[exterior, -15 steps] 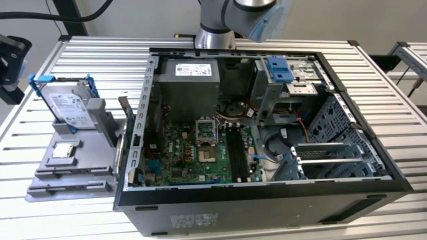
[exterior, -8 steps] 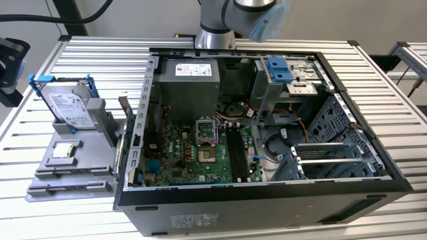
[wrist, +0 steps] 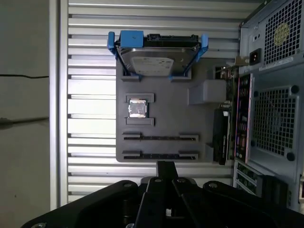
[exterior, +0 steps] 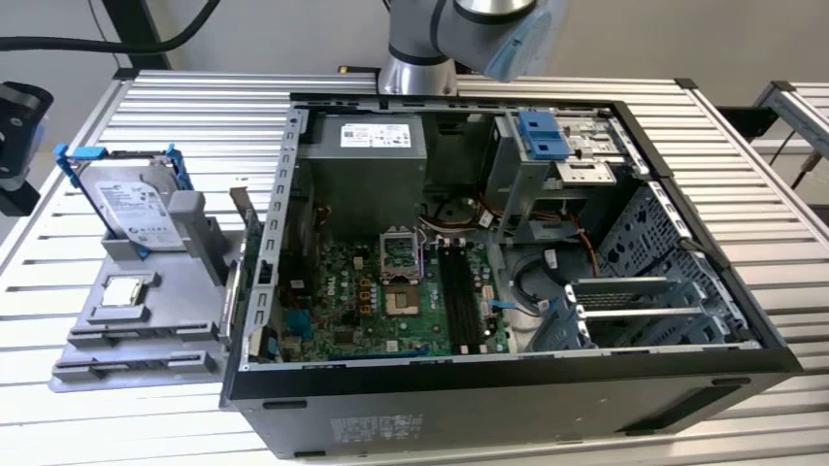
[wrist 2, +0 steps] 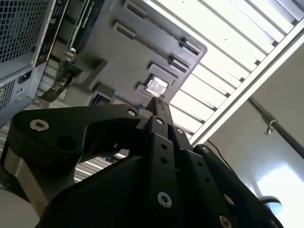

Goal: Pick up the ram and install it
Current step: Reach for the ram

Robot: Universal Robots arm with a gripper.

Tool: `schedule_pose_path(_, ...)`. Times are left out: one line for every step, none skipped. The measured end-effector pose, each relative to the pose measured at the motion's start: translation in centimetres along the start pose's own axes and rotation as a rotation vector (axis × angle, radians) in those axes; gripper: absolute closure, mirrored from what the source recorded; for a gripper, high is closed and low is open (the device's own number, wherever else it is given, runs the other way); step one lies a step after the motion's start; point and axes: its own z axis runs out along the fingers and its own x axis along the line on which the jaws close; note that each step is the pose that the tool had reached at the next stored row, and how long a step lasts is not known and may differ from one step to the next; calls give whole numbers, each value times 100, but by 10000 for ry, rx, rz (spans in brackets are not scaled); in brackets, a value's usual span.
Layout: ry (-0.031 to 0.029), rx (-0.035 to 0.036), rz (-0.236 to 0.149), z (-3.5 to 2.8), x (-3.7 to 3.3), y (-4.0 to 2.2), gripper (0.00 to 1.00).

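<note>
In both wrist views my gripper (wrist: pixel 165 166) (wrist 2: pixel 156 103) is black, and its fingers meet in one narrow tip with nothing between them. It hangs high over the table beside the grey parts holder (wrist: pixel 166 114) (exterior: pixel 123 320). The holder's two long slots (wrist: pixel 160 137) show thin dark strips, and I cannot tell whether a ram stick sits in them. The open computer case (exterior: pixel 518 243) lies on its side. Its motherboard's dark ram slots (exterior: pixel 460 291) run beside the processor socket (exterior: pixel 399 272). The arm's base (exterior: pixel 480 29) is behind the case.
A hard drive in a blue caddy (exterior: pixel 130 199) (wrist: pixel 156 54) stands at the holder's far end, with a processor chip (wrist: pixel 137 108) (wrist 2: pixel 156 86) in front of it. The case's rear panel (wrist: pixel 270 109) borders the holder. The table is slatted aluminium (exterior: pixel 725 126).
</note>
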Motion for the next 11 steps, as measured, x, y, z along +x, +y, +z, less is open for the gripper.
schedule_pose_path(0, 0, 0, -1, 0, -13, 100)
schedule_pose_path(0, 1, 0, -1, 0, -28, 100)
schedule_pose_path(1, 1, 0, -2, 0, -46, 100)
schedule_pose_path(0, 0, 0, -2, 0, -61, 100)
schedule_pose_path(1, 1, 0, -2, 1, -76, 100)
schedule_pose_path(1, 1, 0, -2, 1, -89, 100)
schedule_pose_path(0, 0, 0, -2, 1, -100, 100)
schedule_pose_path(0, 1, 0, -2, 1, -109, 100)
schedule_pose_path(0, 1, 0, -2, 1, -111, 100)
schedule_pose_path(0, 1, 1, -2, 1, -111, 100)
schedule_pose_path(0, 1, 1, -2, 1, -111, 100)
